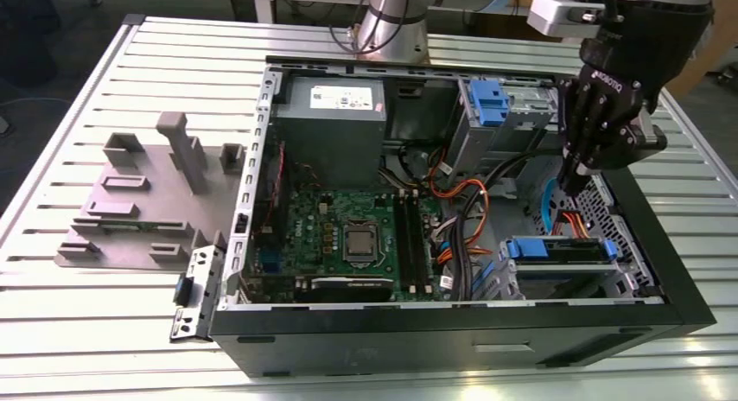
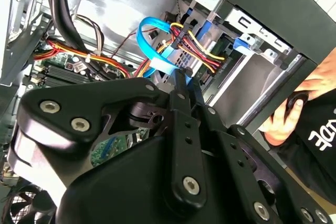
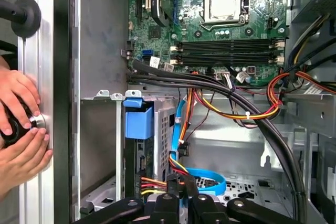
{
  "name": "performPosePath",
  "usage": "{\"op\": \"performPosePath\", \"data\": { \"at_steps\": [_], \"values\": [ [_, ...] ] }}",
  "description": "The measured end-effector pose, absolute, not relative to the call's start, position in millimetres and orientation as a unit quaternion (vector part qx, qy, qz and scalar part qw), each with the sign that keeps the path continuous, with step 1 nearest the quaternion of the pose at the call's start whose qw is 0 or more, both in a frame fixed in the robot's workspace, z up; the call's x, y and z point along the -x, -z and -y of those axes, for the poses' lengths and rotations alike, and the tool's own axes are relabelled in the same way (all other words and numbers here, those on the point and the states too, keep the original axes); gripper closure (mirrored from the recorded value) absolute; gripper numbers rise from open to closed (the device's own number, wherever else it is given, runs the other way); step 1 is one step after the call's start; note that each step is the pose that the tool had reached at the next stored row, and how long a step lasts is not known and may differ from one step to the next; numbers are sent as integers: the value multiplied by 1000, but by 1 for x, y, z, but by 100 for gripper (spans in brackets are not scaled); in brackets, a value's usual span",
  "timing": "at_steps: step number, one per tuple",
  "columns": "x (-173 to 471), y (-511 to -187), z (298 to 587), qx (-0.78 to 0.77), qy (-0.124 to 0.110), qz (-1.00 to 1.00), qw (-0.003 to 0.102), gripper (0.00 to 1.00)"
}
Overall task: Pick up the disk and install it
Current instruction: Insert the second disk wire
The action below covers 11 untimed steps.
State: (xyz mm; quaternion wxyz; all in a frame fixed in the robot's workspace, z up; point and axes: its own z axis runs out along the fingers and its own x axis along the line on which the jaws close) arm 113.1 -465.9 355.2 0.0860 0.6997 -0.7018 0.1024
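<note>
The gripper [image 1: 575, 169] is hanging inside the open computer case [image 1: 461, 327], down along the side wall at the exterior view's right, its black fingers [image 1: 580, 150] pointing into the tangle of cables there. In both wrist views the two fingertips are lying drawn almost together, with no part of the disk between them; the gripper [image 2: 182, 77] is hovering just beside a looping blue flat cable [image 2: 149, 40] and a bundle of red, yellow and black wires [image 2: 197, 45], and whether it is brushing them I cannot tell. The disk [image 1: 562, 250] is sitting in the drive bay in the case corner nearest the exterior camera on that view's right, just below the gripper in that picture, its blue rail facing up. In the first wrist view the disk [image 3: 137, 124] is showing edge-on against the metal bay wall, with coloured wires running to its end close to the gripper [image 3: 182, 182]. The green motherboard [image 1: 346, 228] is lying across the case floor, well apart from the gripper. Outside the black case wall a person's hands [image 3: 18, 124] are resting on a dark round object on the slatted metal table [image 1: 116, 332]. A grey plastic fixture [image 1: 150, 202] is standing on the table at the exterior view's left
</note>
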Motion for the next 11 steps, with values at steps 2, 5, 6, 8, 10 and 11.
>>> {"op": "performPosePath", "data": {
  "at_steps": [2,5,6,8,10,11],
  "values": [
    [-113,-355,466,-700,-103,702,86,84],
    [-113,-355,468,-700,-103,701,86,84],
    [-113,-355,469,-700,-103,701,86,84],
    [-112,-355,473,-701,-104,700,85,84],
    [-110,-354,477,-702,-104,700,84,84],
    [-109,-354,478,-702,-105,699,84,84]
  ]
}}
